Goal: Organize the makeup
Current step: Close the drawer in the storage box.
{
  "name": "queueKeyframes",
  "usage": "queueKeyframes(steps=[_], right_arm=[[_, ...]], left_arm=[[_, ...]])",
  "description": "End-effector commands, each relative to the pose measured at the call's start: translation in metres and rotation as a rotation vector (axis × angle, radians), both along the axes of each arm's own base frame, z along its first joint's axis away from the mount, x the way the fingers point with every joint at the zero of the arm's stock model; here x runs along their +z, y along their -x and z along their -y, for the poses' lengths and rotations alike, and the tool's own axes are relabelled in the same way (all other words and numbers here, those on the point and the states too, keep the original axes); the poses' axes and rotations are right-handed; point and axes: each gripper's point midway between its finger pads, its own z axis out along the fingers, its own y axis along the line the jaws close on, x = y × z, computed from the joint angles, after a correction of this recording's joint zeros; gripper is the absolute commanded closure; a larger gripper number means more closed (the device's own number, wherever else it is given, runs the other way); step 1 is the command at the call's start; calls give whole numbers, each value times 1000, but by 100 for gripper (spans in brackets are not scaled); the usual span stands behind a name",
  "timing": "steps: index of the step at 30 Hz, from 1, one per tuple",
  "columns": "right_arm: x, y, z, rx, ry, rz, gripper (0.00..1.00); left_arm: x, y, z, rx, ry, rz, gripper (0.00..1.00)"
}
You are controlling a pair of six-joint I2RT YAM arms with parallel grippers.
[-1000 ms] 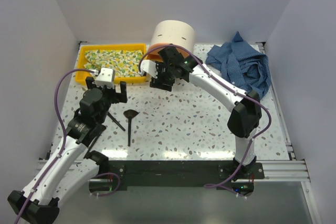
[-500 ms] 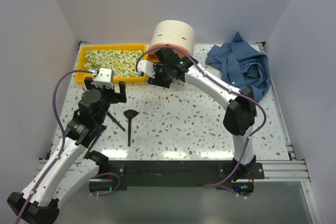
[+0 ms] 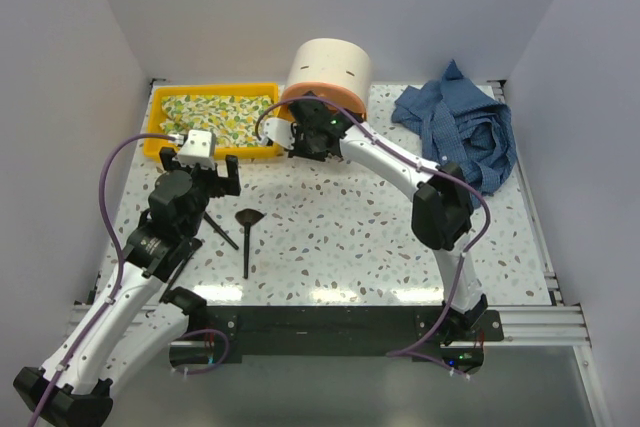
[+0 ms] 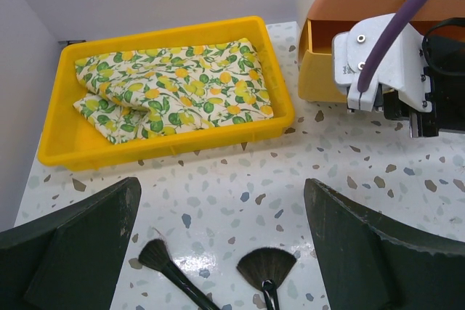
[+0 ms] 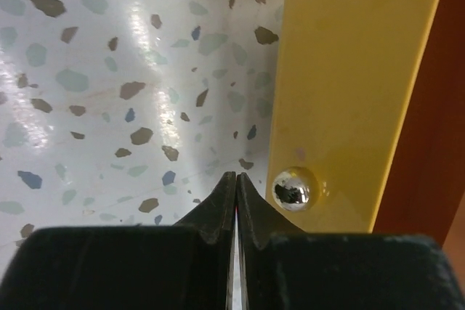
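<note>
Three dark makeup brushes lie on the speckled table: a fan-headed brush (image 3: 247, 232) (image 4: 267, 268), a round-headed brush (image 3: 221, 230) (image 4: 157, 255) to its left and one partly hidden by my left arm. My left gripper (image 3: 206, 173) (image 4: 221, 201) hangs open just behind and above their heads, touching none. My right gripper (image 3: 300, 144) (image 5: 236, 177) is shut with nothing between its jaws. Its tips sit just left of the silver knob (image 5: 294, 187) on a yellow drawer front (image 5: 349, 85) at the foot of the round cream and orange organizer (image 3: 330, 69).
A yellow tray (image 3: 152, 143) (image 4: 167, 152) holding a leaf-patterned cloth (image 3: 220, 112) stands at the back left. A crumpled blue cloth (image 3: 460, 127) lies at the back right. The right arm's white camera block (image 4: 378, 70) is close to the drawer.
My right gripper has gone from open to shut and has moved down and slightly back, up against the organizer's drawer. The left arm and the brushes have hardly moved.
</note>
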Motion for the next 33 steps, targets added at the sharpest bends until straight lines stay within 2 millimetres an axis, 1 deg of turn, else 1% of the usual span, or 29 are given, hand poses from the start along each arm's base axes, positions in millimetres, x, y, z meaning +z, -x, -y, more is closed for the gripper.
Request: queueKeyframes(steps=[1, 2, 3, 4, 6, 7, 9, 10, 11, 13, 15, 16, 18, 19, 20, 21, 22, 23, 24, 25, 26, 27, 28, 30, 31, 33], right_arm=[[23, -40, 15, -116, 5, 146, 88], [27, -49, 20, -145, 4, 176, 84], [26, -53, 22, -155, 8, 187, 80], [28, -59, 27, -175, 6, 201, 72], [32, -68, 28, -196, -3, 232, 63], [34, -70, 29, -202, -8, 240, 57], [37, -74, 29, -204, -17, 247, 47], [37, -74, 29, -202, -17, 247, 39], [37, -74, 29, -201, -16, 247, 34], [36, -73, 28, -198, -17, 241, 26], [33, -69, 28, -191, -15, 223, 26], [31, -65, 26, -179, -26, 200, 26], [34, -56, 28, -179, -39, 172, 26], [30, -51, 28, -175, -40, 155, 26], [32, -46, 27, -165, -56, 140, 26], [41, -41, 28, -167, -82, 137, 26], [41, -34, 29, -163, -90, 118, 26], [41, -25, 27, -142, -116, 82, 26], [56, -17, 27, -142, -157, 81, 26], [51, -8, 29, -136, -160, 49, 26], [50, 4, 27, -116, -183, 9, 26], [65, 15, 28, -102, -231, 1, 26], [54, 29, 30, -84, -225, -44, 26], [58, 44, 33, -65, -257, -73, 26], [61, 55, 40, -58, -266, -81, 26], [63, 65, 47, -55, -290, -95, 26]], left_arm=[[11, -3, -2, 9, 3, 49, 0], [11, -3, -2, 7, 4, 51, 0], [10, -3, -2, 7, 3, 49, 0], [11, -3, -1, 4, 4, 49, 0], [11, -3, -2, 7, 3, 49, 0], [11, -3, -2, 7, 3, 49, 0], [11, -3, -2, 7, 4, 51, 0], [11, -3, -2, 7, 4, 51, 0], [11, -3, -2, 7, 4, 51, 0], [10, -3, -2, 7, 3, 48, 0], [10, -3, -2, 7, 3, 48, 0], [10, -3, -2, 7, 3, 48, 0], [10, -3, -1, 6, 3, 48, 0], [10, -4, -1, 5, 2, 46, 0], [9, -4, 0, -1, 2, 45, 0], [8, -4, 0, -1, 2, 43, 0], [8, -4, 1, -4, 2, 42, 0], [7, -5, 2, -8, 0, 36, 0], [6, -5, 2, -10, -3, 33, 0], [6, -6, 3, -13, -3, 32, 0], [5, -6, 4, -17, -2, 30, 0], [4, -6, 5, -19, -3, 27, 0], [4, -6, 5, -22, -3, 25, 0], [3, -7, 8, -34, -1, 25, 0], [2, -8, 9, -39, -3, 19, 0], [-1, -9, 12, -53, -2, 6, 0]])
